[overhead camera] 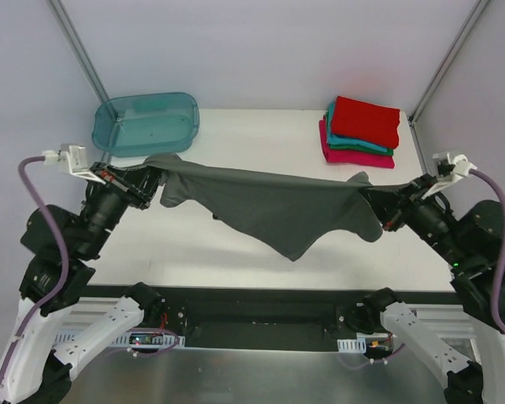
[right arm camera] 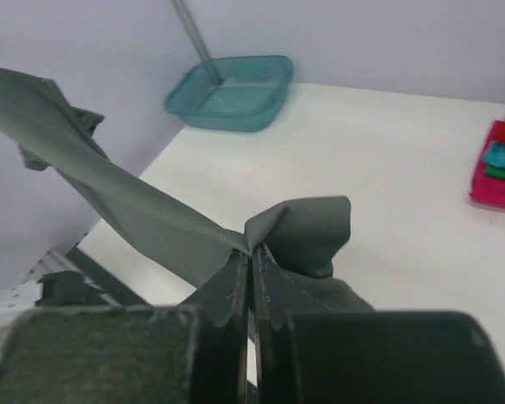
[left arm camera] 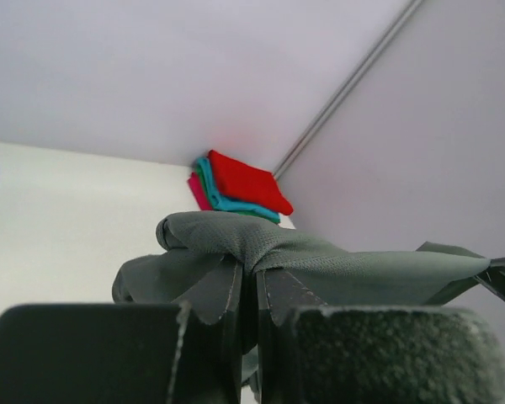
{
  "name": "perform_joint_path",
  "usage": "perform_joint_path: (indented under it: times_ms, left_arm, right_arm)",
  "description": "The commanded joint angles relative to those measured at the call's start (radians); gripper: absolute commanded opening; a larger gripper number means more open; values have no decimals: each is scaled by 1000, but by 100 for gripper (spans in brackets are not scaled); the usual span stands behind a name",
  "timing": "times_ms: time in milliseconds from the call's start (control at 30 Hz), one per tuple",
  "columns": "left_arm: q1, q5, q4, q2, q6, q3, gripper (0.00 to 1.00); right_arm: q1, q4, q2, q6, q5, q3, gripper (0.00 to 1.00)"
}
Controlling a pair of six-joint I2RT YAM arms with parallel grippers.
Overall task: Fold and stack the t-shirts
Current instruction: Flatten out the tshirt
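Note:
The dark grey t-shirt (overhead camera: 273, 206) hangs stretched above the table between my two grippers, its lower part sagging to a point. My left gripper (overhead camera: 156, 179) is shut on its left end, seen bunched over the closed jaws in the left wrist view (left arm camera: 252, 252). My right gripper (overhead camera: 372, 202) is shut on its right end, with cloth (right arm camera: 303, 231) pinched at the tips in the right wrist view. A stack of folded t-shirts (overhead camera: 360, 132), red on teal on magenta-pink, lies at the back right; it also shows in the left wrist view (left arm camera: 240, 187).
A translucent teal plastic tub (overhead camera: 146, 123) sits at the back left corner, also in the right wrist view (right arm camera: 229, 93). The white table (overhead camera: 252, 135) ends at a black front rail. Metal frame posts (overhead camera: 77, 42) rise at both back corners.

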Motion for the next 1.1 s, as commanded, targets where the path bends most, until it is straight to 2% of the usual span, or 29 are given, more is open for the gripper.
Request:
perform_joint_path:
  times_ms: [0, 133, 300, 400, 500, 567, 600, 633, 667, 700, 733, 767, 800, 900, 1067]
  left_arm:
    - [3, 97, -16, -37, 40, 37, 0]
    - [3, 37, -31, -68, 35, 3, 0]
    - [3, -12, -46, -10, 17, -64, 0]
    - [3, -83, -100, 95, -2, -118, 1]
    - [52, -201, -198, 332, -38, -160, 9]
    - [196, -88, -211, 520, -49, -167, 15]
    - [276, 23, -215, 617, -52, -146, 28]
    - [328, 100, -221, 733, -39, -106, 42]
    - [365, 128, -250, 833, -37, -42, 63]
    - [381, 159, -301, 897, -36, 15, 71]
    - [381, 143, -326, 935, -25, 56, 88]
    - [381, 136, -326, 942, -25, 66, 99]
    - [381, 97, -324, 933, -26, 69, 99]
    - [382, 44, -318, 870, -43, 23, 99]
    - [382, 73, -286, 796, -78, -126, 99]
  right_arm:
    - [-1, -110, -8, 34, -193, 105, 1]
    - [-1, -103, -20, 49, -190, 96, 1]
    - [0, -167, 82, 20, 133, 70, 1]
    - [-1, -149, 237, -3, 351, 22, 1]
    - [-56, -83, 487, -17, 425, -4, 1]
    - [-107, -22, 724, -52, 375, 34, 3]
    - [-121, 26, 833, -66, 381, 66, 4]
    - [-124, 41, 939, -63, 431, 126, 1]
    - [-124, 26, 1025, -61, 497, 195, 12]
    - [-126, -13, 1111, -63, 535, 288, 35]
    - [-123, -65, 1171, -61, 562, 363, 67]
    - [-124, -110, 1219, -58, 577, 437, 84]
    - [-119, -138, 1237, -58, 583, 476, 95]
    - [-104, -107, 1183, -63, 623, 420, 96]
    - [-104, -50, 959, 26, 614, 168, 96]
